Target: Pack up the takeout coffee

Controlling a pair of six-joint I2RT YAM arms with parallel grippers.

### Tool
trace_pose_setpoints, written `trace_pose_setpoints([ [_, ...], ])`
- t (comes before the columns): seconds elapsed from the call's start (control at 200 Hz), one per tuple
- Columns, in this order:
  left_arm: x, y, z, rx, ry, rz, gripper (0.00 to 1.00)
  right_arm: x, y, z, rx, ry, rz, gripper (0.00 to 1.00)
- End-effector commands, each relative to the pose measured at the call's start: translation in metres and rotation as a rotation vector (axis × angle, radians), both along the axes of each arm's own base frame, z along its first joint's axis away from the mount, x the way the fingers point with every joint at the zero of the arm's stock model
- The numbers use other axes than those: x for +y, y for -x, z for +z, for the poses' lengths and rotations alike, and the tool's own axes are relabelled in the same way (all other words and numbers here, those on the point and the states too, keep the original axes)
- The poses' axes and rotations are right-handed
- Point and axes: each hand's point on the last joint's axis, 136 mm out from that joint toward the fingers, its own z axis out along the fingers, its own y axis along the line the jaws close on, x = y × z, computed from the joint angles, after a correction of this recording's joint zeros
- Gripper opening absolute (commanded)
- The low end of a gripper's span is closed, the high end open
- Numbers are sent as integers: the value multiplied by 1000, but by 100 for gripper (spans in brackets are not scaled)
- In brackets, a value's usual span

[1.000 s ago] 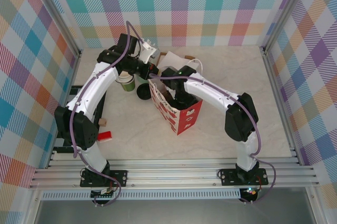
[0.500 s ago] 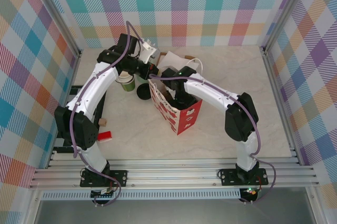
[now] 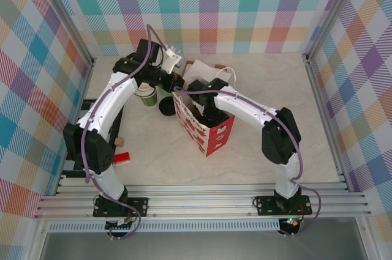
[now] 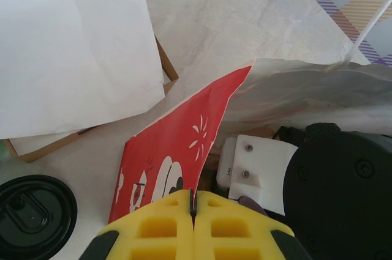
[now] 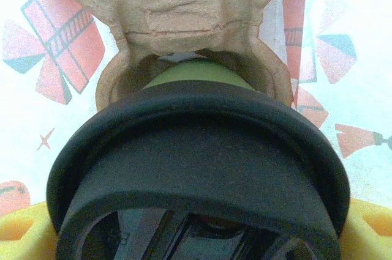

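Takeout coffee (image 5: pixel 196 125) is held inside the red paper bag (image 3: pixel 211 136) between the spread fingers of the right gripper (image 5: pixel 196 235). Its base is at the ring of the pulp cup carrier (image 5: pixel 177 18) (seating not discernible). The bag rim is pinched by the left gripper (image 4: pixel 193 206).

Risks: if released unseated, the cup could tip. The thin rim could tear under pull.

No change is noted against the earlier frame.

Bright, even light, soft shadows; the takeout coffee (image 5: pixel 196 144) blurs in the right wrist view (too close).
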Motion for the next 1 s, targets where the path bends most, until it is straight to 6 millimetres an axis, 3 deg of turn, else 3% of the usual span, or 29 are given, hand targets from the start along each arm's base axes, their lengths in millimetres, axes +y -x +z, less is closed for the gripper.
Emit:
trace_pose_setpoints([
  [0.0,0,10,9,-1,23,-28,0,1,-3,8,-33,-32,9,40],
  [0.995,0,11,8,2,22,-31,0,3,-7,8,-61,-52,17,39],
])
